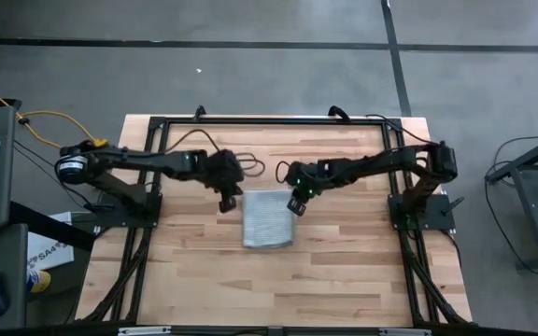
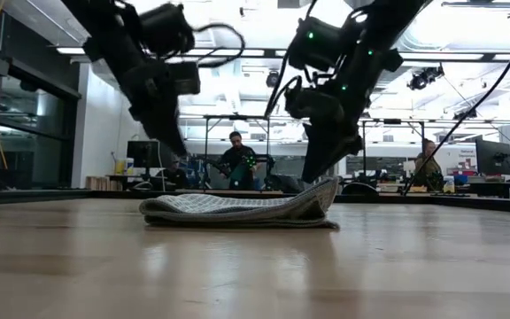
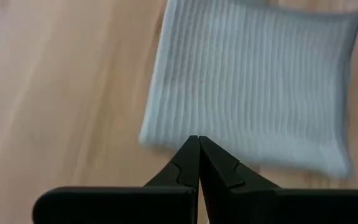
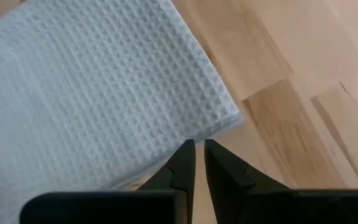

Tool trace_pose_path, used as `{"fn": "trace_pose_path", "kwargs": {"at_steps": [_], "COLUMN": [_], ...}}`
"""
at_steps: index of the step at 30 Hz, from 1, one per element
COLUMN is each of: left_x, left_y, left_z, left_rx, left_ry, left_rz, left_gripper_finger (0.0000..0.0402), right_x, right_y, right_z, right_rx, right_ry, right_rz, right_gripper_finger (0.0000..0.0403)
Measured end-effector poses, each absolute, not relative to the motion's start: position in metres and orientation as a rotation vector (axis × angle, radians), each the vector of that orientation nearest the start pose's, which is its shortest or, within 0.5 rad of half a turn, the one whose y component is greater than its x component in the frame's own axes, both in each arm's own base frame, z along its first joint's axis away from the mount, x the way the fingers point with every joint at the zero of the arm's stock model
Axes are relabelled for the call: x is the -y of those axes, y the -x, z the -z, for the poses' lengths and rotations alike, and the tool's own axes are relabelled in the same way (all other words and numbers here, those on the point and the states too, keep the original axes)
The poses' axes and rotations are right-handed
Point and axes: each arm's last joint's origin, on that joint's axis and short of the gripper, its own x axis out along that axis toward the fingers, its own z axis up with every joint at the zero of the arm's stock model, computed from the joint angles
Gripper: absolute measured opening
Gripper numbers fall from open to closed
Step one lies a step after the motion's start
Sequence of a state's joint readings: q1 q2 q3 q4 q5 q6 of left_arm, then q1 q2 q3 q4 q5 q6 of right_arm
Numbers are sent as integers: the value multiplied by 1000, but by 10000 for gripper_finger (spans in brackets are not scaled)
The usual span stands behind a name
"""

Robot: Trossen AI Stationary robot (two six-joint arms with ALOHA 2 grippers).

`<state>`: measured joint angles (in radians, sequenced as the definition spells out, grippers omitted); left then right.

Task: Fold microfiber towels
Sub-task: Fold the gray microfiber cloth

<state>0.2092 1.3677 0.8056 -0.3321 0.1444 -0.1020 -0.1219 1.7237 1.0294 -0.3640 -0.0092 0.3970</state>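
A folded grey-blue towel (image 1: pixel 267 219) lies mid-table, its right edge lifted; the left gripper (image 1: pixel 226 202), fingers together, hangs off its far-left corner, while the right gripper (image 1: pixel 295 205), fingers nearly together and holding the towel, sits by its far-right corner

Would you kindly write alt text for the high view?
A folded pale grey-blue towel lies mid-table. The left gripper is at its far left corner, the right gripper at its far right corner.
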Motion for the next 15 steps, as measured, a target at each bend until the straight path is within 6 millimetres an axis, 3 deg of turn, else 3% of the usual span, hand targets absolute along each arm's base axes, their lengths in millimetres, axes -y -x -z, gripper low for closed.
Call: {"fn": "trace_pose_path", "kwargs": {"at_steps": [10, 15], "left_x": [-106, -126], "left_y": [-241, -230], "left_z": [-208, -206], "left_rx": [-802, -781], "left_ry": [467, 516], "left_rz": [31, 39], "left_gripper_finger": [0, 0], "right_x": [113, 136], "right_y": [-315, -305], "right_z": [-172, -174], "right_rx": [-968, -925], "right_ry": [-674, -777], "right_rz": [137, 57], "right_gripper_finger": [28, 28]}}
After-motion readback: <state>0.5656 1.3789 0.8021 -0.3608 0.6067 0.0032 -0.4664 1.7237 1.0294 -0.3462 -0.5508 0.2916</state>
